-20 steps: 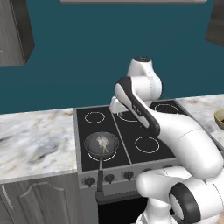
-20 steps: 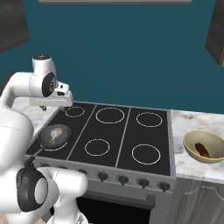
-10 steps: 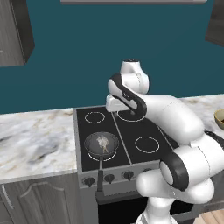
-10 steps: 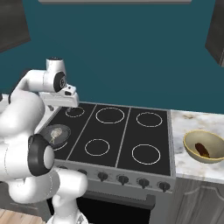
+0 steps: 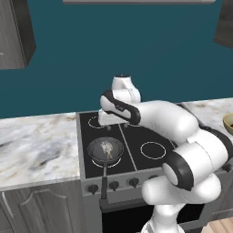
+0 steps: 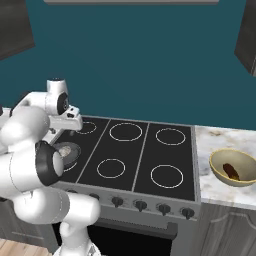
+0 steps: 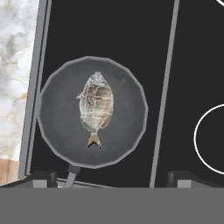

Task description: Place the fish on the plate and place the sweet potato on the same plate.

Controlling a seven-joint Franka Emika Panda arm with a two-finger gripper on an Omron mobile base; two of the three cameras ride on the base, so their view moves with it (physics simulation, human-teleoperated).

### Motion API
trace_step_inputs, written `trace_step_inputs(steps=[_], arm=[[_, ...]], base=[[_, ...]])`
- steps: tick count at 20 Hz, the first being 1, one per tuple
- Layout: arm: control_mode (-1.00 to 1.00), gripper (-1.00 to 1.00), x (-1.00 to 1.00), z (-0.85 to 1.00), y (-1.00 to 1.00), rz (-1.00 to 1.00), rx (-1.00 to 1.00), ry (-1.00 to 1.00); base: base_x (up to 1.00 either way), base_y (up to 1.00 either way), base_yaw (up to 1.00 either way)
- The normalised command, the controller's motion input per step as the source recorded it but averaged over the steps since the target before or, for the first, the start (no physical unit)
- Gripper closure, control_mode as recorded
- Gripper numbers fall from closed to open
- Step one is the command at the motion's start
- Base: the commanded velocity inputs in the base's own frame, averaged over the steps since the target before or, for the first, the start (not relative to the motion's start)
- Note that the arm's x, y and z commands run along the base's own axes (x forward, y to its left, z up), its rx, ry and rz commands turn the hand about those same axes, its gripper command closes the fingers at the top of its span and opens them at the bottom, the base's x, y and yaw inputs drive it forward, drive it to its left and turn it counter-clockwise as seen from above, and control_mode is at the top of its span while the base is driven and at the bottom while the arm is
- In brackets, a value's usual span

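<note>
Fish (image 7: 95,109) in pan (image 7: 52,127), pale grey-beige, tail toward handle.
Gripper (image 7: 111,179) hung spread above the pan on the stove (image 6: 150,150); sweet potato (image 6: 231,171) lay in the bowl (image 6: 220,172).

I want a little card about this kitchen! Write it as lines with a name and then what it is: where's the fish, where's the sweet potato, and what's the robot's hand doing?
fish: lying flat in the middle of the frying pan
frying pan: on the stove's front left burner, handle toward the knobs
sweet potato: inside the tan bowl on the counter right of the stove
gripper: above the pan, jaws wide open, holding nothing
</note>
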Motion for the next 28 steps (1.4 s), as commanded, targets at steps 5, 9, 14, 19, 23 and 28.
trace_step_inputs(steps=[5,9,14,19,23,28], arm=[[-1.0,-1.0,0.09,-0.29,0.18,0.0,0.0,0.01],[-1.0,-1.0,0.3,-0.26,0.28,0.0,0.0,0.02],[-1.0,-1.0,0.42,-0.21,0.18,0.0,0.0,0.06],[-1.0,-1.0,0.39,-0.14,0.1,-0.03,0.0,0.01],[-1.0,-1.0,0.06,-0.23,0.0,-0.03,0.0,0.0],[-1.0,-1.0,-0.15,-0.47,0.0,-0.02,0.0,0.04]], base=[[0.0,0.0,0.0],[0.0,0.0,0.0],[0.0,0.0,0.0],[0.0,0.0,0.0],[0.0,0.0,0.0],[0.0,0.0,0.0]])
